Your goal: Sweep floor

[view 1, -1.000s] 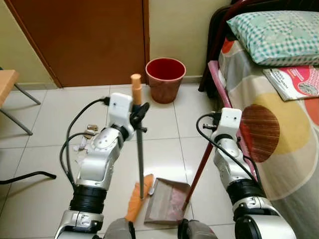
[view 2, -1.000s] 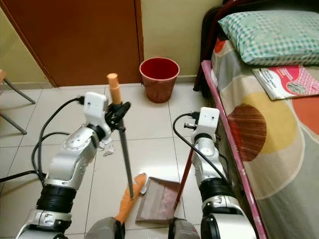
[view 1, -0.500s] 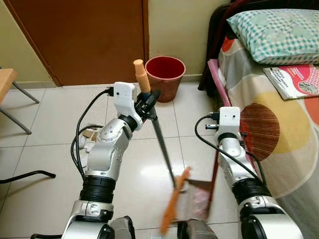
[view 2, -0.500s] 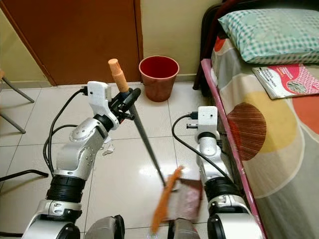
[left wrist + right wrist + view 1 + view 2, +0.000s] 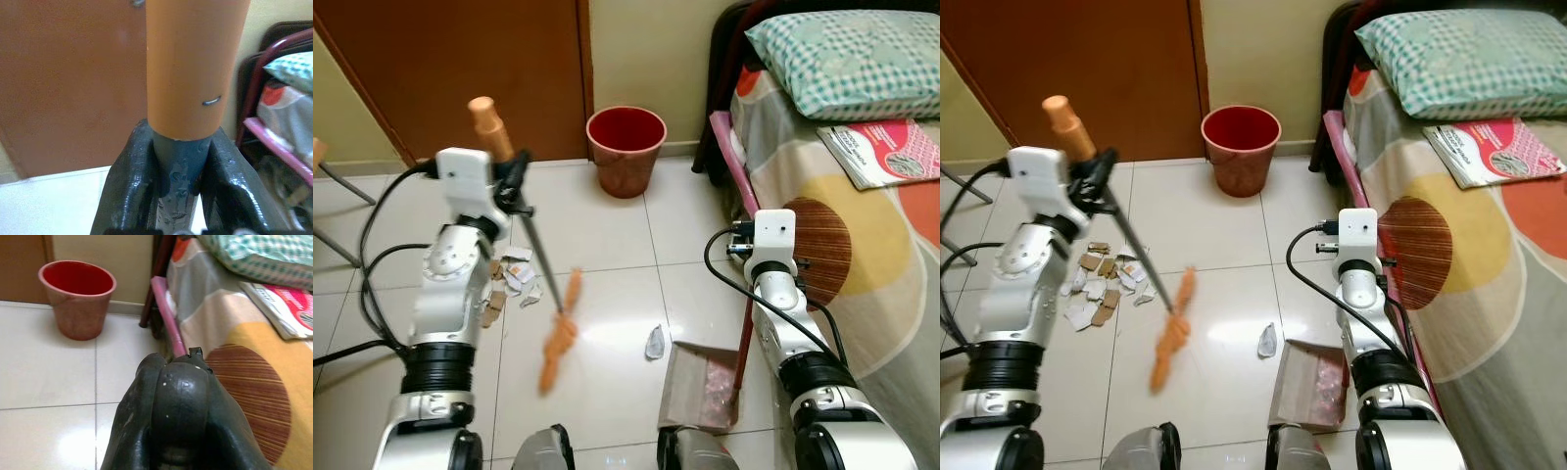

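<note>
My left gripper point(image 5: 516, 181) is shut on the dark shaft of a broom, just below its orange grip point(image 5: 485, 119); in the left wrist view the fingers point(image 5: 132, 171) clamp the shaft on both sides. The orange broom head point(image 5: 558, 333) is blurred, beside a pile of paper and cardboard scraps point(image 5: 506, 284) on the white tiles. One loose scrap point(image 5: 654, 341) lies near a brown dustpan point(image 5: 703, 387) that holds debris. Its red handle point(image 5: 744, 343) rises to my right gripper point(image 5: 751, 286), which is shut on it; its fingers point(image 5: 178, 401) are held apart by the handle's thick black end.
A red bin point(image 5: 626, 147) stands by the wall next to a brown door point(image 5: 460, 59). A bed point(image 5: 862, 235) with a pillow and a magazine point(image 5: 881, 147) runs along the right, its pink rail point(image 5: 729, 162) near my right arm. Chair legs point(image 5: 333, 191) stand at far left.
The left arm swung the broom from the dustpan leftward toward the scrap pile. This brought more of the pile into sight. The dustpan stayed on the floor by my right arm.
</note>
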